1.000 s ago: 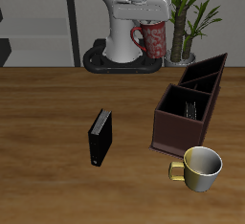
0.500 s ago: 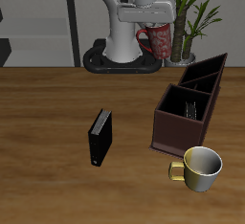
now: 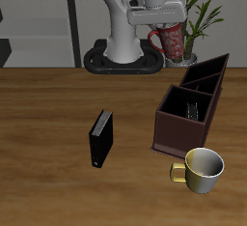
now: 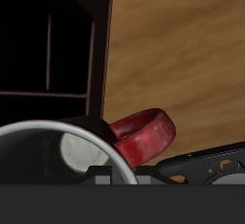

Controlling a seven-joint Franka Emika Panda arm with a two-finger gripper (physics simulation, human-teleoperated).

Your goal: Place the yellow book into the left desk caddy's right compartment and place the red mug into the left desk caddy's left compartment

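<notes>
One relation governs the coming move: the red mug [image 3: 172, 40], carried high in the upper right of the exterior frame, hangs behind and above the caddy [image 3: 190, 107], which sits lower in the right half of that frame. The gripper [image 3: 160, 17] holds the mug from above, jaws clenched on its rim region; the exact contact is hidden by the gripper body. The mug hangs roughly upright, and its handle [image 4: 142, 135] shows as a red loop in the wrist view, where the light interior [image 4: 59, 156] is also visible. In the wrist view dark caddy walls [image 4: 96, 46] stand below the mug and meet bare table [image 4: 182, 46] at a straight edge, so the mug appears near the caddy's edge and not yet over any one section; which section lies nearest cannot be told from that view. In the exterior view the slant-walled left compartment [image 3: 205, 73] is the caddy's upper, farther end, closest to the mug; the square right compartment [image 3: 187, 104] lies toward the lower edge of the frame and shows a pale object, apparently the yellow book [image 3: 191, 109], though this is too small to confirm. As a judgement, the transfer calls for travel mainly rightward and somewhat down-frame, then a descent between the tall slanted walls, where clearance for the handle looks tight. Apart from the path stand a black book [image 3: 100, 138] and a cream mug [image 3: 201, 169].
</notes>
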